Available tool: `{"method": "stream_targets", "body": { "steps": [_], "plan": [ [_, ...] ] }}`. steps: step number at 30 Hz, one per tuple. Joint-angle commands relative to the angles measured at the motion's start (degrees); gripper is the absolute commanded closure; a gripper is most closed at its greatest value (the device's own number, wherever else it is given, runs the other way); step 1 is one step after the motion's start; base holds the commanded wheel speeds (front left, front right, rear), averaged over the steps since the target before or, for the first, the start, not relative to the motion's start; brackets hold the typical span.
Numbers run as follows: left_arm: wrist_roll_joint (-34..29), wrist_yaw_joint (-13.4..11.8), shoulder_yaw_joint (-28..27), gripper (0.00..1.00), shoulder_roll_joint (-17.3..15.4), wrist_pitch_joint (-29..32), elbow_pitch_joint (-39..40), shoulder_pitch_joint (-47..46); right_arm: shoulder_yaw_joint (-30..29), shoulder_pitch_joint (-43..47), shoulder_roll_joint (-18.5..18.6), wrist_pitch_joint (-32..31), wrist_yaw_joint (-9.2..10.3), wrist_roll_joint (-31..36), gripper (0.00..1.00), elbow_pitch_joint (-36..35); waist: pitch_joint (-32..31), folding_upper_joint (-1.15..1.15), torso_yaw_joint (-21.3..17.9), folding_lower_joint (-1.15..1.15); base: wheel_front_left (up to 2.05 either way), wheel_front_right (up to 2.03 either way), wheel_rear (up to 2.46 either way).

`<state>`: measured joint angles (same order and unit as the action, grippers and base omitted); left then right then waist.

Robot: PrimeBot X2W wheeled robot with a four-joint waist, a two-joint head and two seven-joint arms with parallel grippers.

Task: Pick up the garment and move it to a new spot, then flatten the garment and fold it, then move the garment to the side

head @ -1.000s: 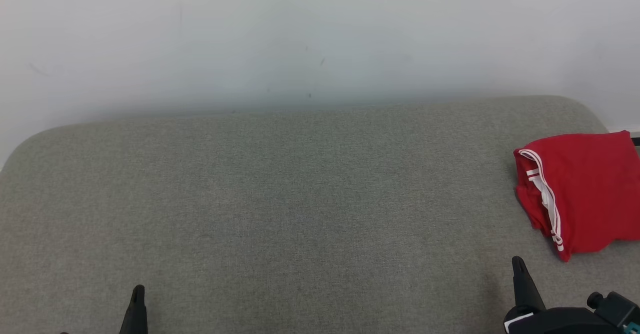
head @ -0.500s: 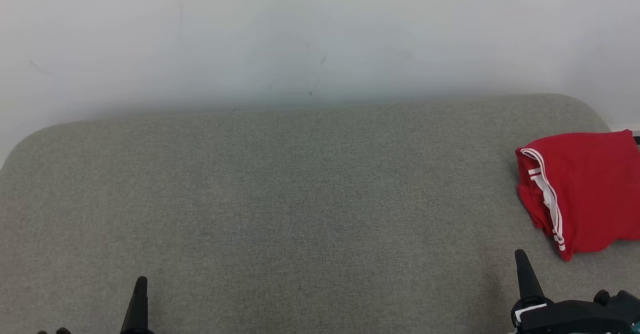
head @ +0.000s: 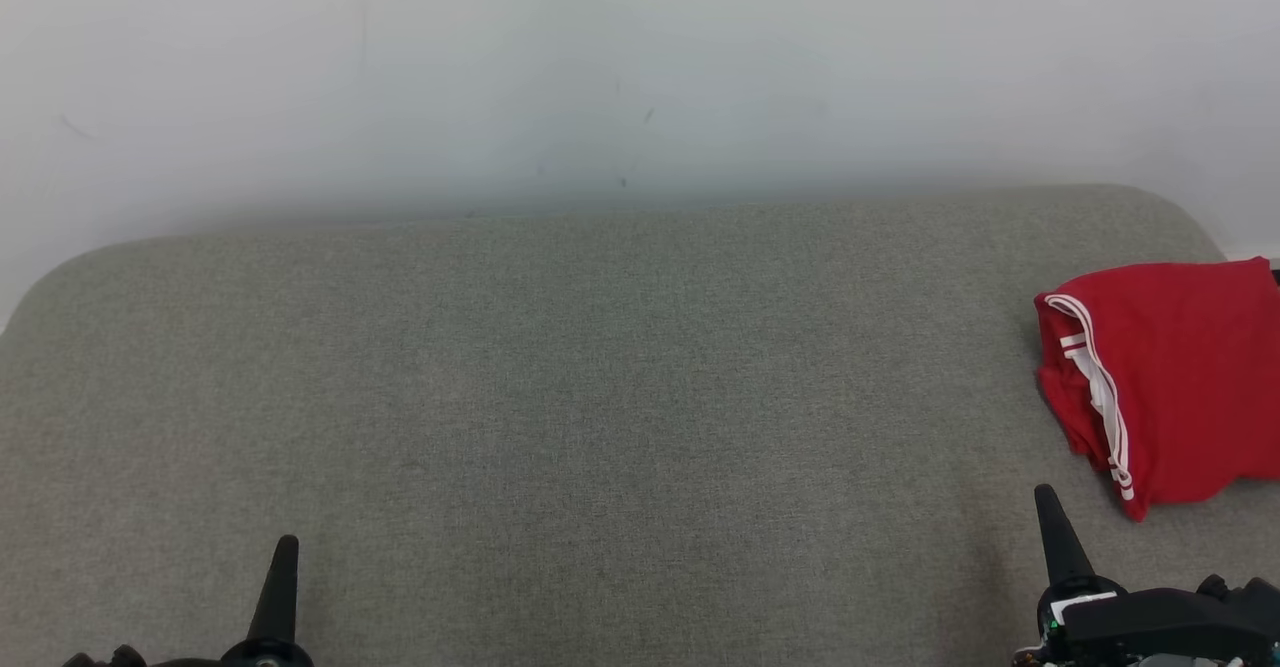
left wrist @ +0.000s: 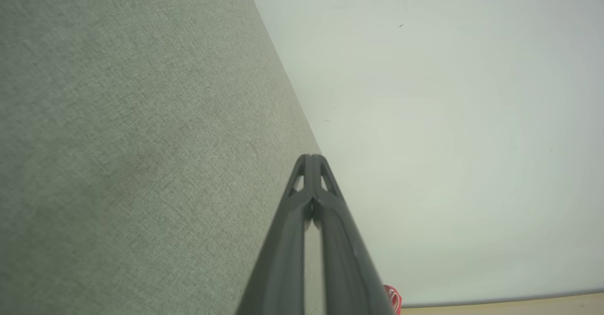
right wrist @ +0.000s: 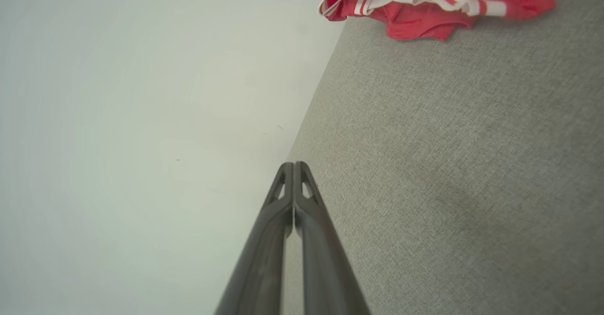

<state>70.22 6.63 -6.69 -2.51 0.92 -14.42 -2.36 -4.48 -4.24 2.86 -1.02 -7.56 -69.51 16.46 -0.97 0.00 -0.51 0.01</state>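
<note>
A: Where is the red garment?
B: On the right side of the gray cushion, folded up, near your right claw.
A: Do your claws hold anything?
B: No. Your left claw and right claw are both pinched shut, empty.
A: How will it handle?
B: Soft, light and floppy, I think. Grab the white-striped edge.

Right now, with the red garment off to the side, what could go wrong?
The garment lies at the right end of the table, so it might slip off. The right arm's shut jaws sit just short of it; a swing that way could snag it and spoil the fold.
</note>
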Motion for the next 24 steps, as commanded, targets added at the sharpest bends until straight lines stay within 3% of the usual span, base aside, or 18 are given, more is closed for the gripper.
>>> {"method": "stream_targets", "body": {
  "steps": [1,24],
  "plan": [
    [1.5,0.4,0.0,1.00,-0.4,0.4,0.6,-1.3,-0.3,-0.9,0.0,-0.4,0.09,-1.8,1.00,-0.7,0.0,0.00,0.0,0.00,0.00,0.00,0.00],
    [12.3,0.7,0.1,1.00,-0.4,3.2,0.5,-2.8,-1.2,-1.6,0.0,-3.1,0.11,-12.8,1.00,-1.7,0.6,0.00,0.3,0.00,0.00,0.00,0.00]
  ]
}}
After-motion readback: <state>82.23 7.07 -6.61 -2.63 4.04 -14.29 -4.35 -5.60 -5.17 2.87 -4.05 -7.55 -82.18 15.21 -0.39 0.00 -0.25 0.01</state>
